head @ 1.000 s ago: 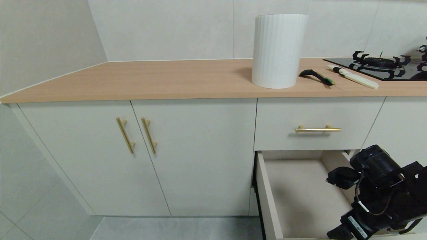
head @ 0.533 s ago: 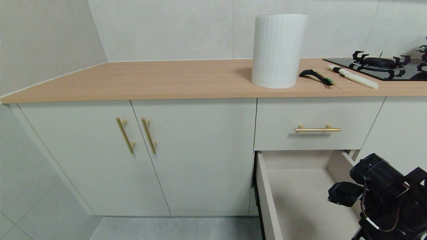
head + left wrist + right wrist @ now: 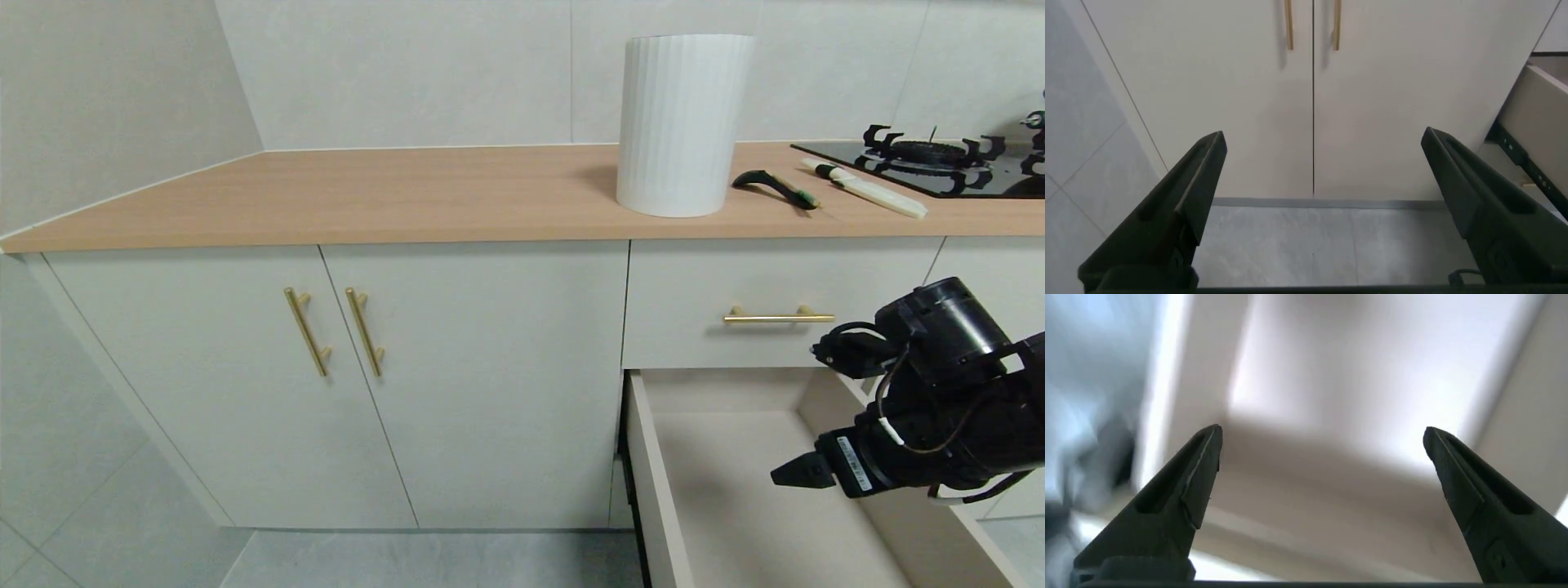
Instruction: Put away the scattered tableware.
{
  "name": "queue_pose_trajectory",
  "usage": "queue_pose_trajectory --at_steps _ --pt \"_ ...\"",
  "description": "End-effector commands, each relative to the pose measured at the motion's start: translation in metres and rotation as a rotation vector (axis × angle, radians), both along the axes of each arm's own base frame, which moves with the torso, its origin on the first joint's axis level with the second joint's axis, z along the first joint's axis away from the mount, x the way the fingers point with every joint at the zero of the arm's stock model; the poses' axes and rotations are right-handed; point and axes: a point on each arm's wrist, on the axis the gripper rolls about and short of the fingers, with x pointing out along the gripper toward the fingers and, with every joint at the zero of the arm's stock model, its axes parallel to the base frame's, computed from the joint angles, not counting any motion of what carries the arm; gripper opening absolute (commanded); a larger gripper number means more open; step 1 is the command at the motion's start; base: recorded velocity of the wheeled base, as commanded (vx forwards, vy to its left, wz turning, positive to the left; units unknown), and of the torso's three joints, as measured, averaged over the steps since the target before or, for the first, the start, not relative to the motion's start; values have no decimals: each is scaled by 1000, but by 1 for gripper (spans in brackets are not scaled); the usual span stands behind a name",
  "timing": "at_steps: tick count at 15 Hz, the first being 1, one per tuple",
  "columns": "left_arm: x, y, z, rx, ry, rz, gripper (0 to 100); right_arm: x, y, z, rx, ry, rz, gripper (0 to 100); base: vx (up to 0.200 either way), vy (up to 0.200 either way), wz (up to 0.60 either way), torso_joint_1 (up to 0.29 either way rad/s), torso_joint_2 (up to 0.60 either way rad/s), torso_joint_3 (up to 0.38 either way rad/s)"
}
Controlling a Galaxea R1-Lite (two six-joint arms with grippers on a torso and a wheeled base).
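right gripper (image 3: 1321, 433): spread wide, empty, above the pale open lower drawer (image 3: 651, 457), likely pulled out to receive tableware.
left gripper (image 3: 1323, 135): released, low before the cream cupboard doors (image 3: 1396, 90).
tableware: black-handled utensil (image 3: 774, 187) and cream knife (image 3: 867, 191) lie on the wooden countertop (image 3: 408, 196), far right.

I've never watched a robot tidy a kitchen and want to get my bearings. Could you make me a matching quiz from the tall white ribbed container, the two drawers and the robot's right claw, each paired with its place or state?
Things:
1. white ribbed container
2. upper drawer
3. lower drawer
4. right gripper

Places or states:
A. pulled out
B. open, over the inside of a drawer
C. upright on the wooden countertop
D. shut, with a gold handle across its front

Pairs: 1-C, 2-D, 3-A, 4-B.
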Motion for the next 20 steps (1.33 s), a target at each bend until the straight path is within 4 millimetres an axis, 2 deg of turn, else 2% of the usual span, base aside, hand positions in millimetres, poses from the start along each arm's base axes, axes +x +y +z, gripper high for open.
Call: queue_pose_trajectory --at_steps 1,3,7,20 --pt "0 0 0 -1 1 1 100 2 -3 3 8 -20 -15 100 0 0 0 0 0 0" --pt "0 0 0 -1 1 1 100 2 -4 4 10 -24 -17 100 0 0 0 0 0 0" --pt "0 0 0 0 1 1 100 1 -3 3 11 -22 -14 100 0 0 0 71 -211 -251" --pt "0 0 0 -1 1 1 100 3 -3 7 25 -61 -15 100 0 0 0 165 -495 -301"
